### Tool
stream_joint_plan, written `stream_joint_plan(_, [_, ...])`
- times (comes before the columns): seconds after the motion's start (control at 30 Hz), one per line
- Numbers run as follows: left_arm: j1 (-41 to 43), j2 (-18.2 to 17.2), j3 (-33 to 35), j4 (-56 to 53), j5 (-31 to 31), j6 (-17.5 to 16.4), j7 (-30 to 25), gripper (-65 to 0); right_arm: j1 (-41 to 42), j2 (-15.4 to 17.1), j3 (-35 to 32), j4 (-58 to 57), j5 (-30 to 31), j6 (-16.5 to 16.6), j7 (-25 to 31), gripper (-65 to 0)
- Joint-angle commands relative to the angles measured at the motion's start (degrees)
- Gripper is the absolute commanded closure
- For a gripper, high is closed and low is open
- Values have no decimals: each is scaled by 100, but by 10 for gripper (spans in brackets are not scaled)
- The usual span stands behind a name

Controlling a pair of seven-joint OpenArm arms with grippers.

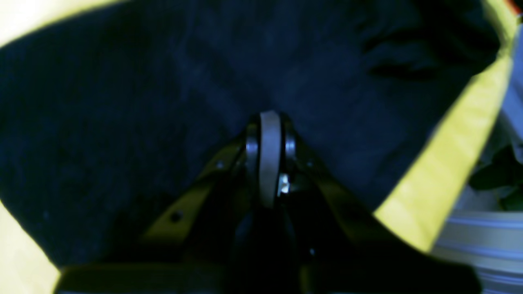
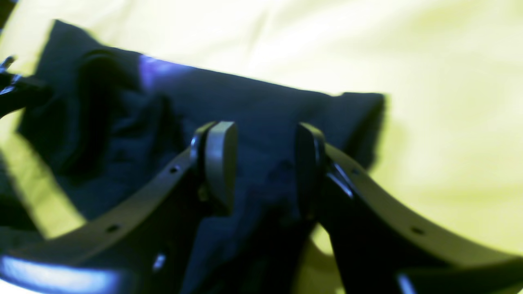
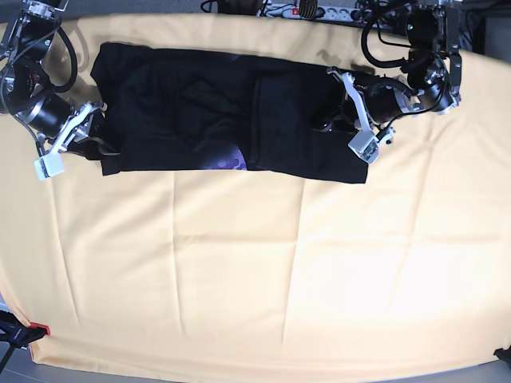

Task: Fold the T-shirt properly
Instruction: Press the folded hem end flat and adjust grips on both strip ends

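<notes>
A pale yellow table cloth (image 3: 239, 271) covers the whole work surface, with cables and a power strip (image 3: 315, 11) along its far edge; the T-shirt (image 3: 200, 108) lies across the far half as a long black band, a sliver of purple print showing at its near hem.

The left gripper (image 1: 269, 134) has its pads pressed flat together over the dark cloth at the shirt's end; whether any fabric sits between them I cannot tell, so a lift could come up empty, or with only the top layer, and peel the fold apart.

The right gripper (image 2: 261, 163) stands with its jaws well apart astride the other end, holding nothing; if one arm pulls while this one is unclamped, the band may drag, skew and bunch on the loose cloth beneath.
</notes>
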Motion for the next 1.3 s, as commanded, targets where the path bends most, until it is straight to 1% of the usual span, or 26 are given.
stream_joint_plan(0.0, [-55,-52,-24,59,37,39,-160,0,26,96,39,81,-92,30,76,-320])
stream_joint_plan(0.03, [-52,-59,-24,52,184,109,-155,0,24,101,44,81,-295,-151,59,-358])
stream_joint_plan(0.07, [-52,-81,-24,52,323,190,-146,0,22,98,50,81,-507,-411,-2,-389])
stream_joint_plan(0.1, [-55,-101,-24,52,417,256,-149,0,20,96,61,81,-719,-651,-83,-405])
stream_joint_plan(0.13, [-52,-127,-24,52,442,291,-151,0,-4,98,83,81,-879,-820,-138,-407])
stream_joint_plan(0.2, [-55,-164,-26,52,435,275,-151,0,-118,96,177,76,-1001,-1010,-136,-407])
stream_joint_plan(0.3, [-52,-177,-24,52,437,280,-151,0,-389,94,380,70,-935,-1156,-20,-407])
stream_joint_plan(0.4, [-52,-177,-26,52,415,280,-151,0,-651,44,636,70,-568,-1110,-28,-407])
stream_joint_plan(0.53, [-52,-175,-24,52,348,278,-157,0,-953,-267,914,68,-59,-887,-46,-407])
stream_joint_plan(0.63, [-52,-175,-24,52,350,278,-192,0,-1056,-501,918,66,328,-695,-55,-407])
stream_joint_plan(0.8, [-50,-177,-24,52,354,280,-170,0,-1051,-809,918,52,682,-479,-44,-407])
stream_joint_plan(0.87, [-50,-177,-24,52,352,278,-170,0,-1047,-874,918,-90,791,-396,-39,-407])
stream_joint_plan(0.97, [-50,-177,-24,52,352,278,-170,0,-968,-807,918,-660,997,-350,-57,-409])
stream_joint_plan(1.0, [-50,-177,-24,52,352,278,-170,0,-933,-741,918,-896,1204,-321,-116,-425])
stream_joint_plan(1.07, [-50,-177,-24,52,350,278,-173,0,-826,-597,918,-1364,1836,-192,-350,-470])
stream_joint_plan(1.13, [-50,-177,-24,52,352,278,-170,0,-695,-474,918,-1729,2401,-168,-675,-481])
stream_joint_plan(1.2, [-48,-177,-24,52,350,278,-170,0,-599,-411,918,-1945,2401,-166,-1029,-481])
stream_joint_plan(1.27, [-50,-177,-24,52,354,278,-170,0,-577,-400,918,-1993,2401,-63,-1211,-481])
